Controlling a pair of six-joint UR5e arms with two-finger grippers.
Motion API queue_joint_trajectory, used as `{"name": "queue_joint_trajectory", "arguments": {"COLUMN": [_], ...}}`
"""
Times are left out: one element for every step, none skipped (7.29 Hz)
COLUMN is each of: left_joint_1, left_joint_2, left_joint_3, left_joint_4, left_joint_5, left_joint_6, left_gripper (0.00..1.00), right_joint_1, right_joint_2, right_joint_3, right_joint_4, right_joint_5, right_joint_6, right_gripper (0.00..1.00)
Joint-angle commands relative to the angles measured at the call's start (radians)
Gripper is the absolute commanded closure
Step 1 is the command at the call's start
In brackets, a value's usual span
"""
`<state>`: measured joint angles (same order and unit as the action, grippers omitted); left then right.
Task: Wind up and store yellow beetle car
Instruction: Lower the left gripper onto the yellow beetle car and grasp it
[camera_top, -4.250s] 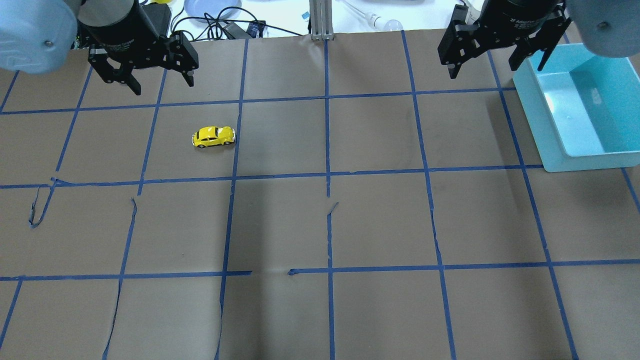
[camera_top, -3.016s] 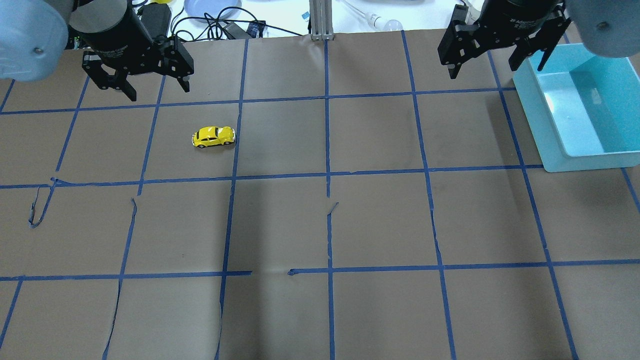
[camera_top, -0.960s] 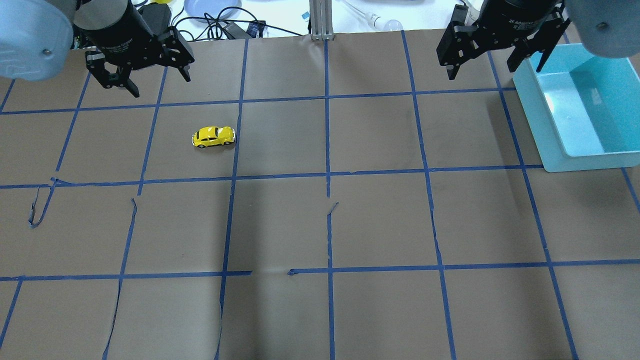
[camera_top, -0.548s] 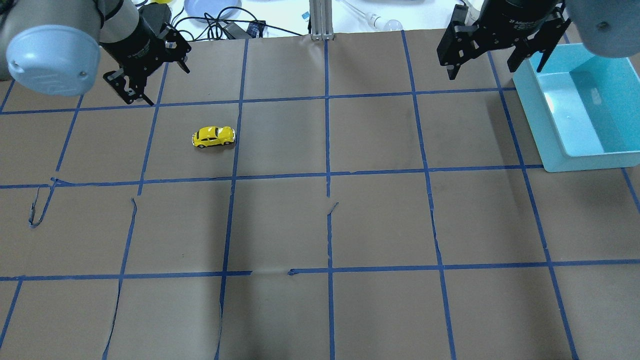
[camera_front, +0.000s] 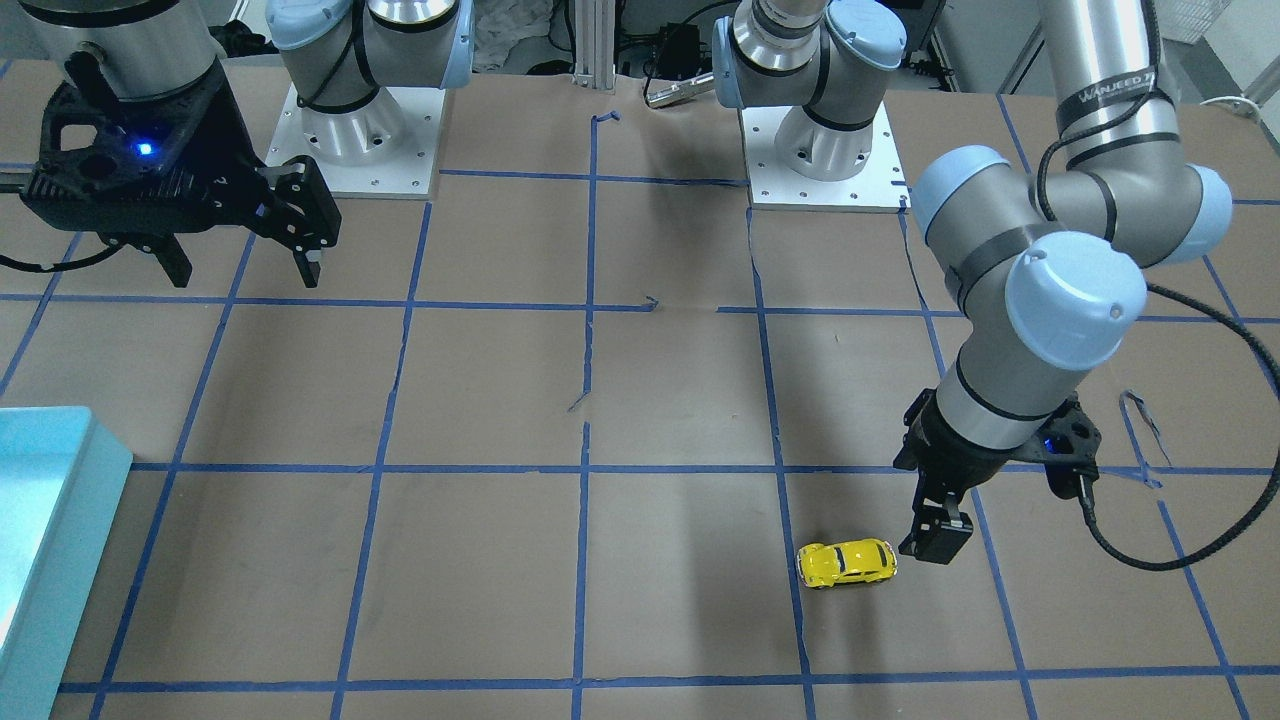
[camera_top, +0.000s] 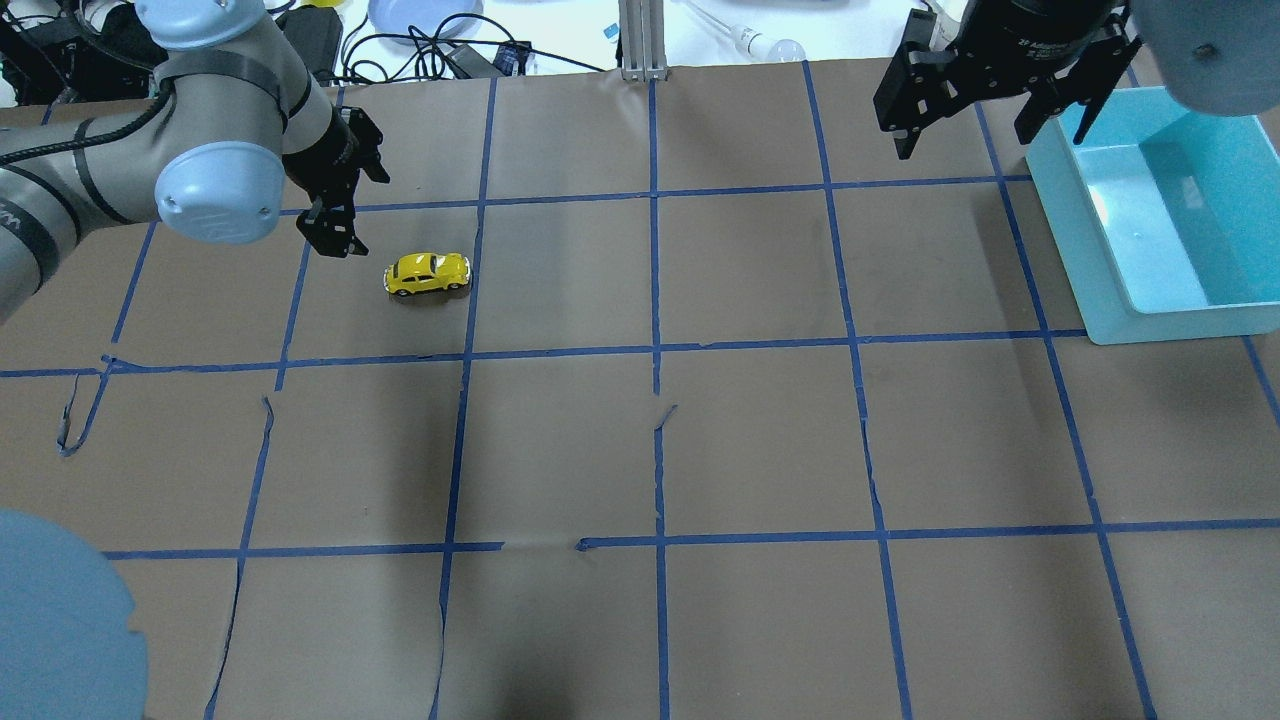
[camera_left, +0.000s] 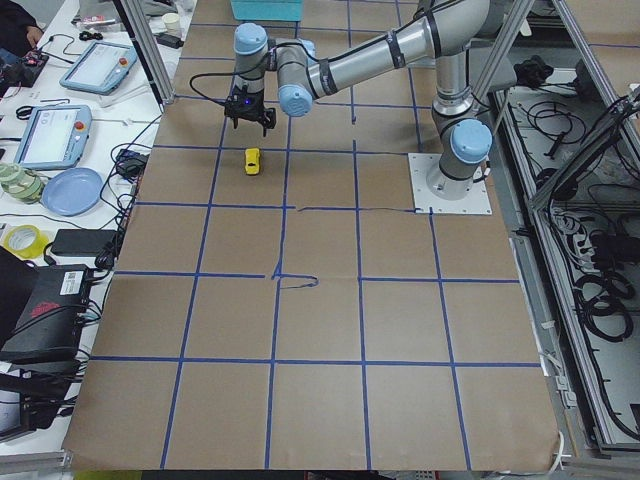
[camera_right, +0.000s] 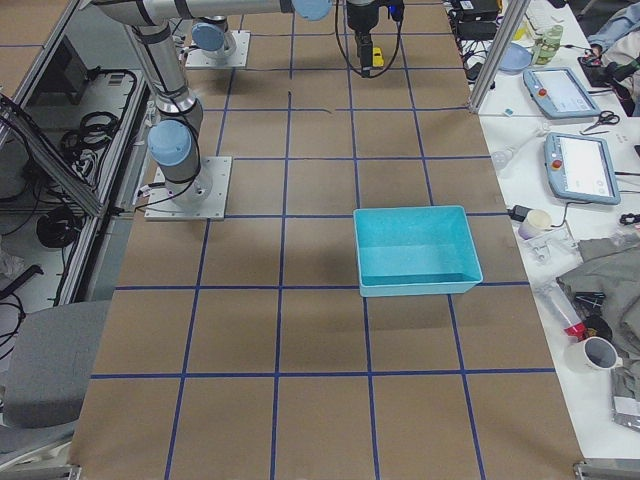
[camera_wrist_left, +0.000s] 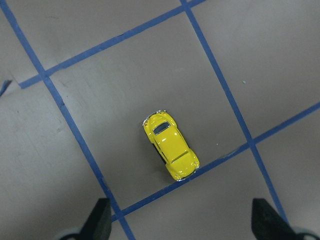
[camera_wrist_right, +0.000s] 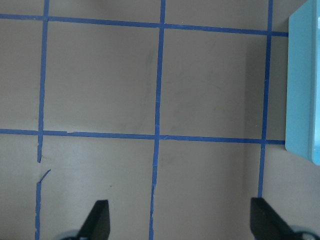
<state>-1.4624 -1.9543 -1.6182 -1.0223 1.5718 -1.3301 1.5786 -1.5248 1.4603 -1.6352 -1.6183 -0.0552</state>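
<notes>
The yellow beetle car (camera_top: 427, 273) stands on its wheels on the brown paper, in the table's far left part. It also shows in the front view (camera_front: 847, 563) and in the middle of the left wrist view (camera_wrist_left: 169, 146). My left gripper (camera_top: 350, 205) is open and empty. It hangs above the table just left of and beyond the car, apart from it, and shows in the front view (camera_front: 1000, 515) too. My right gripper (camera_top: 990, 120) is open and empty, high at the far right, beside the light-blue bin (camera_top: 1070, 220).
The bin (camera_front: 60, 520) is empty and sits at the table's right edge; its wall shows in the right wrist view (camera_wrist_right: 302, 85). Blue tape lines grid the paper. Cables, a plate and tablets lie past the far edge (camera_top: 420, 30).
My left arm has swung forward and down, and its gripper has turned and come close to the car. The car and my right gripper have not moved.
</notes>
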Motion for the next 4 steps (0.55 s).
{"name": "queue_joint_trajectory", "arguments": {"left_joint_1": [0.001,0.001,-0.001,-0.003], "left_joint_2": [-0.093,-0.135,-0.161,-0.173], "left_joint_3": [0.0,-0.002,-0.002,-0.002], "left_joint_4": [0.048,0.094,0.102,0.102], "left_joint_5": [0.0,-0.001,-0.004,-0.003], "left_joint_6": [-0.066,-0.084,-0.13,-0.138], "left_gripper": [0.0,0.0,0.0,0.0], "right_joint_1": [0.0,0.0,0.0,0.0], "right_joint_2": [0.0,0.0,0.0,0.0], "right_joint_3": [0.0,0.0,0.0,0.0], "right_joint_4": [0.0,0.0,0.0,0.0], "right_joint_5": [0.0,0.0,0.0,0.0], "right_joint_6": [0.0,0.0,0.001,0.001], "right_gripper": [0.0,0.0,0.0,0.0]}}
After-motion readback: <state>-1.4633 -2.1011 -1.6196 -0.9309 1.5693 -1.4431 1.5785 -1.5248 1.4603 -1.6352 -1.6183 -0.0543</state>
